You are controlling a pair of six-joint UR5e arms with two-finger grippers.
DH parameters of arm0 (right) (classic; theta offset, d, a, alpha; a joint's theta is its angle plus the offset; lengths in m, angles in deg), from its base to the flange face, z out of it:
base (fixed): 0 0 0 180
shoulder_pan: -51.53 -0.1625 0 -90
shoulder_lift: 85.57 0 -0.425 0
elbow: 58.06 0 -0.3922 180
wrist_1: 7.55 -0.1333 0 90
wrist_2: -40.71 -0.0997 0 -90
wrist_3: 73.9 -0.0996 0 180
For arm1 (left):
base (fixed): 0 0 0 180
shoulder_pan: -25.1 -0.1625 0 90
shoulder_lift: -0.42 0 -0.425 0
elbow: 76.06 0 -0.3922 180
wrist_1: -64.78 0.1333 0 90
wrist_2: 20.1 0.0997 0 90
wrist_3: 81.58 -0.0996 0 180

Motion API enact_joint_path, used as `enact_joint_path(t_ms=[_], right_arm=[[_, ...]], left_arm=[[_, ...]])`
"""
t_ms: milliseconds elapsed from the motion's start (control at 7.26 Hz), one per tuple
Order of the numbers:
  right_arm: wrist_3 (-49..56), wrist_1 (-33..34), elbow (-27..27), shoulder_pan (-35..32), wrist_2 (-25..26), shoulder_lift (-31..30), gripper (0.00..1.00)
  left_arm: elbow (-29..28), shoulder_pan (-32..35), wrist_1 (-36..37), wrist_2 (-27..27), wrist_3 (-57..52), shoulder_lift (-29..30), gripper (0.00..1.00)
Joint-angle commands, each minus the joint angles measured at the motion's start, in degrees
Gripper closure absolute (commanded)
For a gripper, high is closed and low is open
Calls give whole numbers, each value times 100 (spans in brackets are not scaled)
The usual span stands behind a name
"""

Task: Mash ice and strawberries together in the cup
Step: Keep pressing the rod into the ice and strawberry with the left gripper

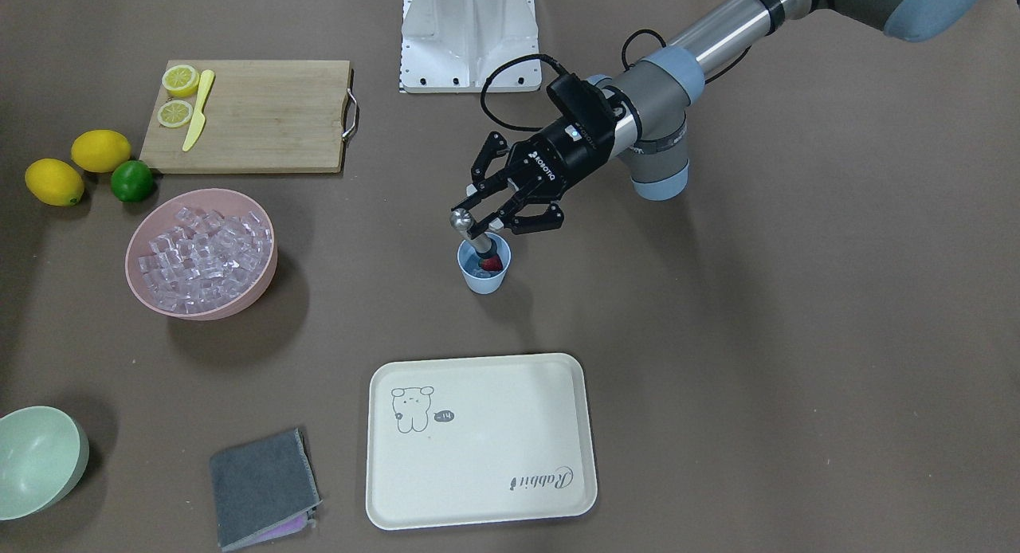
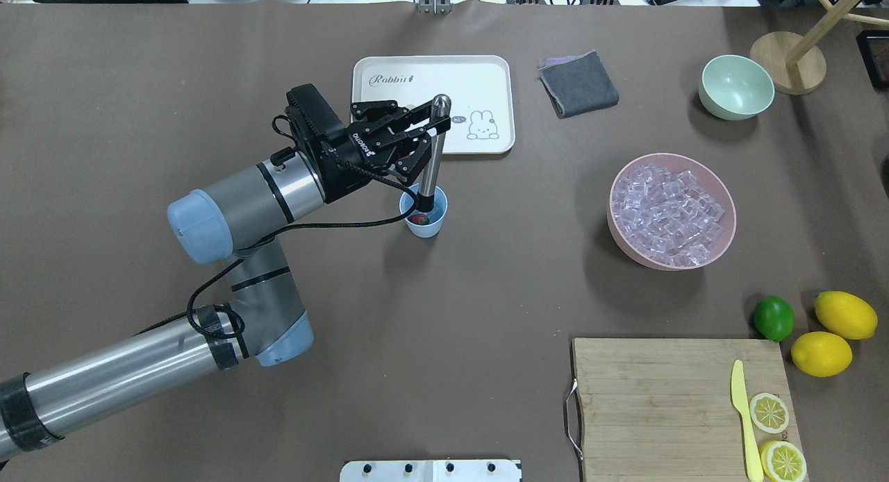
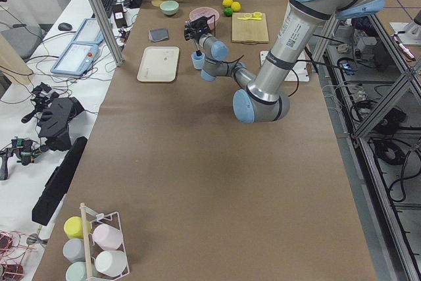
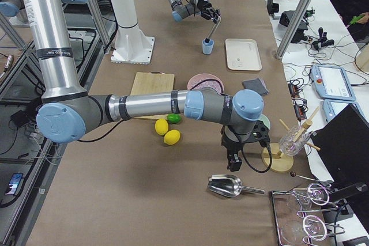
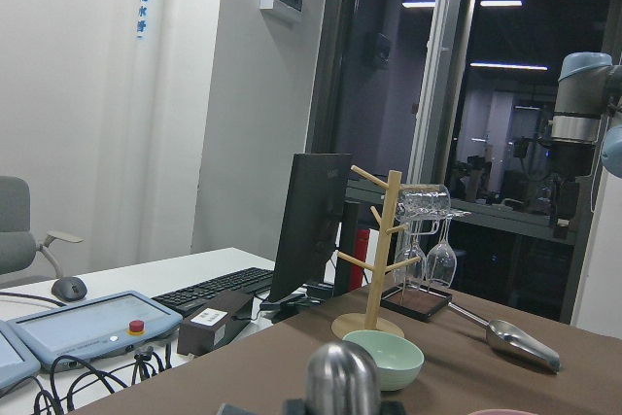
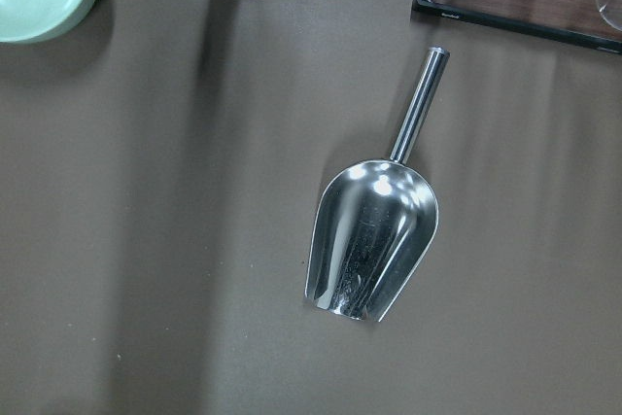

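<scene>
Facing the robot, a brown bench [image 1: 757, 338] fills the frame. The left jaws clamp a steel muddler [image 1: 472, 228] whose foot stands in the cup [image 1: 484, 282] mid-bench, with the strawberry [image 1: 492, 263] inside. Ice [image 1: 199, 254] heaps in a pink bowl [image 1: 255, 292], well apart. From overhead, a cream tray [image 2: 486, 76] lies near the cup's far side, and a board [image 2: 653, 399] lies by the robot's edge. The left side view shows cluttered white desks [image 3: 20, 110] along the bench. In the right side view the right arm hangs over a scoop [image 4: 228, 185]; the right jaws are open. The left wrist faces a monitor [image 5: 309, 221] and dark windows [image 5: 384, 46]. The right wrist looks down on the scoop lying on the brown surface.
</scene>
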Motion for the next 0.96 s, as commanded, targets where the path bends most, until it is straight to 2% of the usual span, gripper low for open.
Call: enact_joint_path(t_ms=[0, 551, 826], right_arm=[[1, -3, 11, -5, 0, -12, 1], [1, -3, -6, -5, 0, -12, 1], [10, -3, 2, -5, 0, -12, 1]], left_arm=[[-98, -38, 0, 12, -2, -9, 81], [-178, -178, 8, 30, -2, -27, 81], [-126, -48, 26, 3, -2, 165, 81]])
